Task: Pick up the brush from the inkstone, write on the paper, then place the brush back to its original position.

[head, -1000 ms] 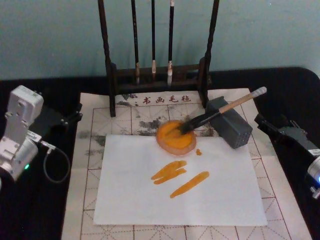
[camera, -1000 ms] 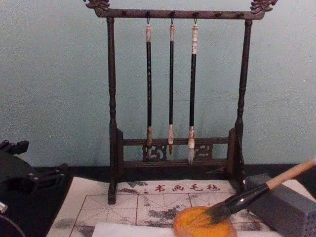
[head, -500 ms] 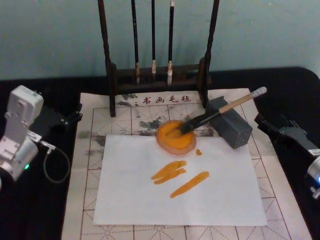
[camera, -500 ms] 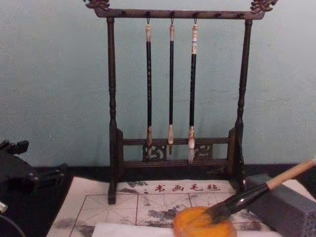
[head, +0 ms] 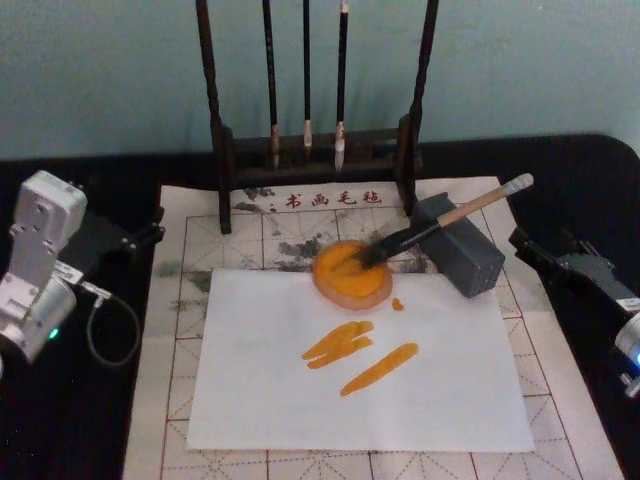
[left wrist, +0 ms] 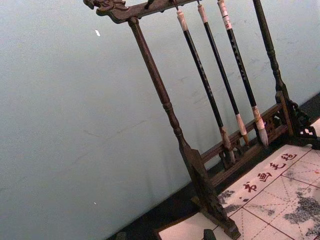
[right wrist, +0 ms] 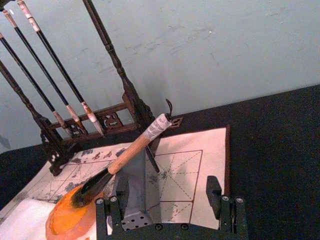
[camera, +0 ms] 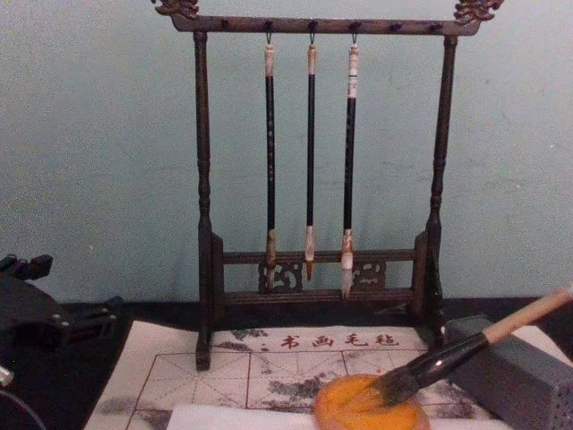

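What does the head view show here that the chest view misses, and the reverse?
Head view alone: the white paper's full spread with three orange strokes, and the right gripper parked off the mat's right edge. Chest view alone: the brush rack's carved top bar with three thin brushes hanging from it. Both: the brush lying bristles-down in the orange inkstone, handle propped on the grey block, and the left gripper parked at the left.

Wooden rack holding three thin brushes; gridded mat.

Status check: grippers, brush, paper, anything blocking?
Left gripper and right gripper parked at the table's sides, holding nothing. Brush propped on grey block, bristles in orange inkstone. Paper shows orange strokes. Nothing blocking.
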You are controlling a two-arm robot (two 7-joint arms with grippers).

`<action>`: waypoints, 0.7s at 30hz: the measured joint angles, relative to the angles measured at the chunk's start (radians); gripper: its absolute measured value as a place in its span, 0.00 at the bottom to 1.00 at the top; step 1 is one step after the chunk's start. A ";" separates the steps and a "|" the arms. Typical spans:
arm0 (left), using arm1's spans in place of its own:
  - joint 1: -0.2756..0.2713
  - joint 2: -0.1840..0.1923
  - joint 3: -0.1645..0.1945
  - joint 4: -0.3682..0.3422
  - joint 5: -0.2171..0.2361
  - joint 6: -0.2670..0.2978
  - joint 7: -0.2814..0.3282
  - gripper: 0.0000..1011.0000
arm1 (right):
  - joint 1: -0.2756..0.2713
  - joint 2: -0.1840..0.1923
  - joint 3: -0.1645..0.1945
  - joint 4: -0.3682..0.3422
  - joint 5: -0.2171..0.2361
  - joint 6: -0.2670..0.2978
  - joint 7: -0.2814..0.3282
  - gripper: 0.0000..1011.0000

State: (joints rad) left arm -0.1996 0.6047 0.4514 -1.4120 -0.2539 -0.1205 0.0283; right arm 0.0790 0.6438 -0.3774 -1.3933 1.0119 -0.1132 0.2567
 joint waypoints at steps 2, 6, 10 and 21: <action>0.000 0.000 0.000 0.000 0.000 0.000 0.000 0.99 | 0.000 0.000 0.000 0.000 0.000 0.000 0.000 0.99; 0.000 0.000 0.000 0.000 0.000 0.000 0.000 0.99 | 0.000 0.000 0.000 0.000 0.000 0.000 0.000 0.99; 0.000 0.000 0.000 0.000 0.000 0.000 0.000 0.99 | 0.000 0.000 0.000 0.000 0.000 0.000 0.000 0.99; 0.000 0.000 0.000 0.000 0.000 0.000 0.000 0.99 | 0.000 0.000 0.000 0.000 0.000 0.000 0.000 0.99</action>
State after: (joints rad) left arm -0.1995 0.6047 0.4514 -1.4120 -0.2539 -0.1205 0.0283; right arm 0.0790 0.6439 -0.3775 -1.3932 1.0119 -0.1132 0.2567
